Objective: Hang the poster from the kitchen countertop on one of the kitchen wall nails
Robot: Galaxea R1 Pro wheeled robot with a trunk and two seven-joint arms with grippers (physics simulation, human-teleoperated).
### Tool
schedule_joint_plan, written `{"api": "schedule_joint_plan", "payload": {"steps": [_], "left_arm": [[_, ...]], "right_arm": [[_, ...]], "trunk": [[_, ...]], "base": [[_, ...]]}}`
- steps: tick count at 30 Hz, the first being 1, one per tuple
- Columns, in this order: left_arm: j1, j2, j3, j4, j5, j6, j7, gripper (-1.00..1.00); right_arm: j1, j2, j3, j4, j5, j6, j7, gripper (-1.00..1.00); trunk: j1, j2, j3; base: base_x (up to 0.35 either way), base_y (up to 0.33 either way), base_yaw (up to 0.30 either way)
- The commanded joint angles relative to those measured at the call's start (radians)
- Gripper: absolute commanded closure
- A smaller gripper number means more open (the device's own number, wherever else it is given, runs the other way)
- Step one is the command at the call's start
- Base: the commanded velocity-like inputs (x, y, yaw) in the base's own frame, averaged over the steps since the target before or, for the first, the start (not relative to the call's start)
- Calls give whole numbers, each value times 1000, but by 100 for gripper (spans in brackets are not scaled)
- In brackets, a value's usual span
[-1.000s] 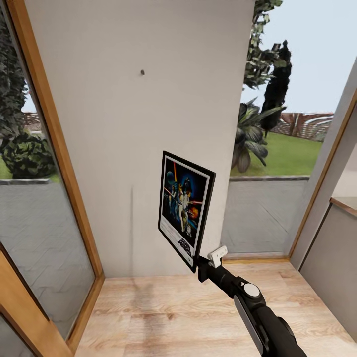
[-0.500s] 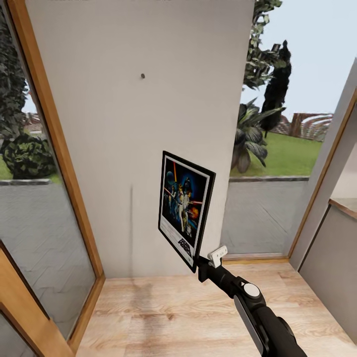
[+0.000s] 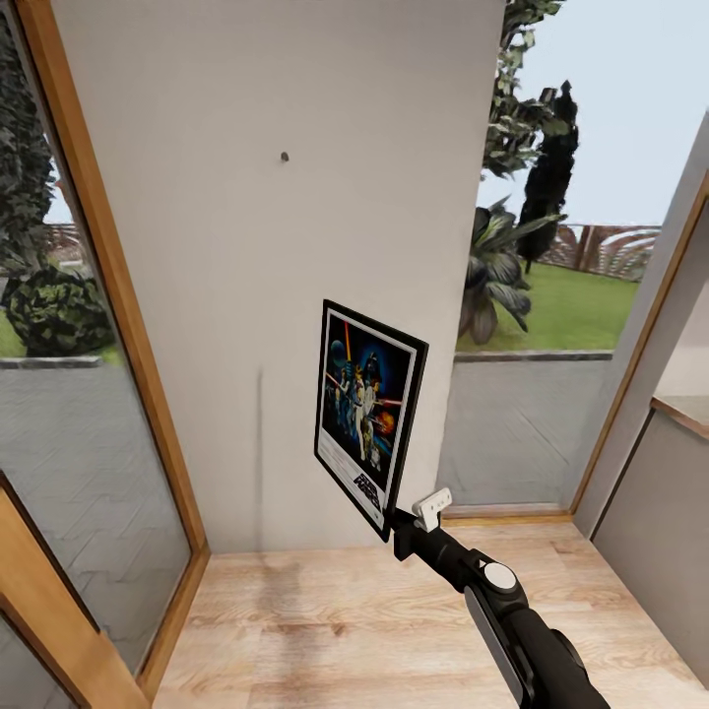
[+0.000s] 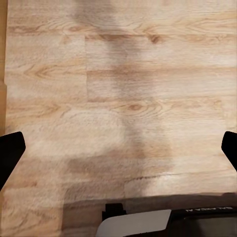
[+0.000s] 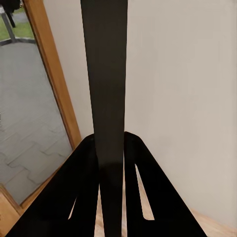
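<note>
The poster (image 3: pixel 366 414) has a black frame and dark blue art, and hangs upright and slightly turned in front of the pale wall (image 3: pixel 236 295). My right gripper (image 3: pixel 402 530) is shut on its lower right corner. In the right wrist view the poster (image 5: pixel 104 74) appears edge-on as a dark strip clamped between the fingers (image 5: pixel 84 168). A wall nail (image 3: pixel 284 157) sticks out of the wall well above the poster and to its left. My left gripper (image 4: pixel 118 150) points down at the wooden floor, open and holding nothing. The kitchen countertop is out of view.
A glass pane in a wooden frame (image 3: pixel 108 295) runs along the left of the wall. A window onto the garden (image 3: pixel 551 276) is to its right. A grey partition with a brown ledge (image 3: pixel 679 406) stands at the far right. Light wood floor (image 3: pixel 345 620) lies below.
The whole view has shifted a little, so the nail sits lower in the picture. The poster and right arm hold the same pose.
</note>
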Motion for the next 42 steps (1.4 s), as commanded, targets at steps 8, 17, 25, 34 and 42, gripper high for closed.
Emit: {"api": "schedule_joint_plan", "payload": {"steps": [8,17,25,34,42], "left_arm": [[0,-1,4,-1,-4,-2,-6,-100],[0,-1,4,-1,-4,-2,-6,-100],[0,-1,4,-1,-4,-2,-6,-100],[0,-1,4,-1,-5,-2,-6,-100],[0,-1,4,-1,-5,-2,-6,-100]], "right_arm": [[-1,-1,0,-1,-10,9,5,100],[-1,-1,0,-1,-10,9,5,100],[-1,0,0,-1,-10,9,5,100],[-1,0,0,-1,-10,9,5,100],[-1,0,0,-1,-10,9,5,100]], "trunk": [[-30,55,24],[-65,118,52],[-96,174,77],[-130,237,105],[-134,244,108]], "base": [[0,0,0],[0,0,0],[0,0,0],[0,0,0],[0,0,0]]}}
